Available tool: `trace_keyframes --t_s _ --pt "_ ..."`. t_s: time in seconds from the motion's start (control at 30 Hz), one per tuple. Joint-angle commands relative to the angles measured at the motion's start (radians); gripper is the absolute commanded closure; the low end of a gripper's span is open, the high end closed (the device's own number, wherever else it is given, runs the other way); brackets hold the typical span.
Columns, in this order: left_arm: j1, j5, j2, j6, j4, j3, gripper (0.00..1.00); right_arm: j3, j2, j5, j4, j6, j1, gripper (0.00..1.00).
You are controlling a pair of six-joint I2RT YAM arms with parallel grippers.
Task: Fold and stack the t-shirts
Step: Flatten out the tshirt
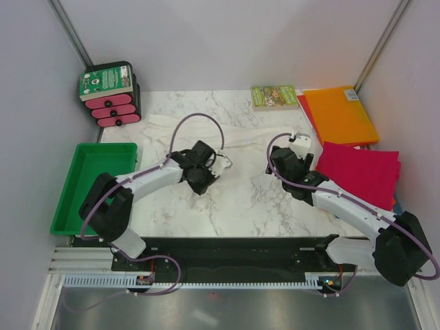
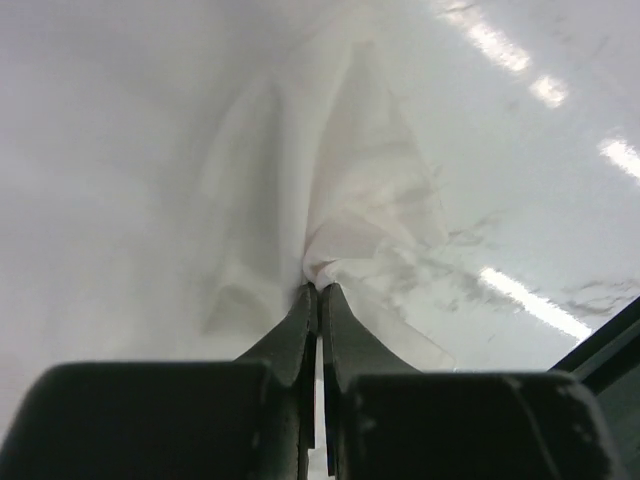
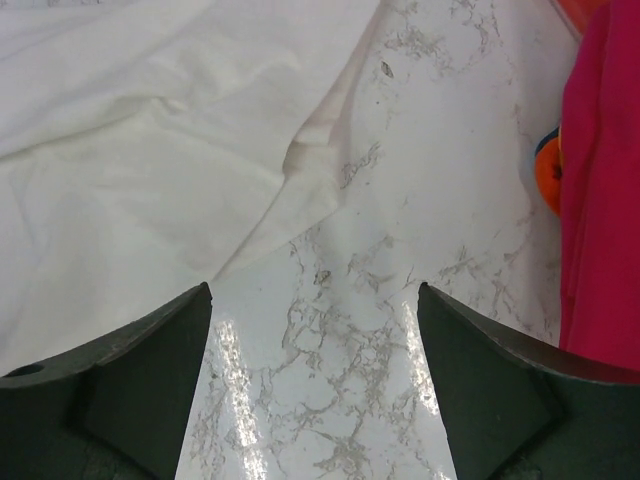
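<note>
Between the left gripper's (image 2: 320, 292) fingertips: a bunched fold of the white shirt (image 2: 330, 180), jaws pressed together on it, no gap showing. Pinch point is on the shirt's near edge, about mid-table in the overhead view, left gripper (image 1: 214, 165) low over the table (image 1: 240, 206). From there the white shirt (image 1: 240, 143) runs as a thin wrinkled band, long axis left-right across the far half of the table, spreading away from the pinch towards the back wall. Right gripper (image 1: 280, 163) hangs over bare marble with its jaws wide apart and nothing between them. From the right wrist camera, the right gripper (image 3: 315, 300) has the shirt (image 3: 150, 130) ahead and to its left; the cloth edge slants across the view and comes down beside the left finger (image 3: 130, 380), but whether it touches is unclear. So the key relation: the right arm is the nearer one to the free right-hand end, and my read is it needs to go forward-left to reach that edge, not right. To the right of the right gripper, near it but apart, sits the folded magenta shirt (image 1: 361, 172), with the flat orange item (image 1: 340, 113) behind it at the far right; magenta also fills the right edge of the wrist view (image 3: 605, 180). Likely step: get a second hold so both arms can stretch the shirt along its long axis. Risk: thin cloth, so the fingers may close on more than one layer.
</note>
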Motion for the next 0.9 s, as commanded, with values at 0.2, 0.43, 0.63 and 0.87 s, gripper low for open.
trace_keyframes --t_s 0.2,0.43,0.63,0.87 --pt "0.31 -0.032 -0.222 0.211 -0.147 -0.111 0.98 -0.02 -0.025 -0.043 0.059 0.04 0.003 0.09" --pt "0.462 0.048 -0.211 0.159 -0.139 -0.046 0.98 0.016 0.091 -0.078 0.053 -0.027 0.003 0.32" --pt "0.465 0.103 -0.188 0.084 -0.126 0.008 0.98 0.01 0.157 -0.258 0.16 -0.067 0.044 0.55" --pt "0.465 0.113 -0.196 0.06 -0.115 -0.013 0.98 0.076 0.243 -0.279 0.157 -0.097 0.127 0.42"
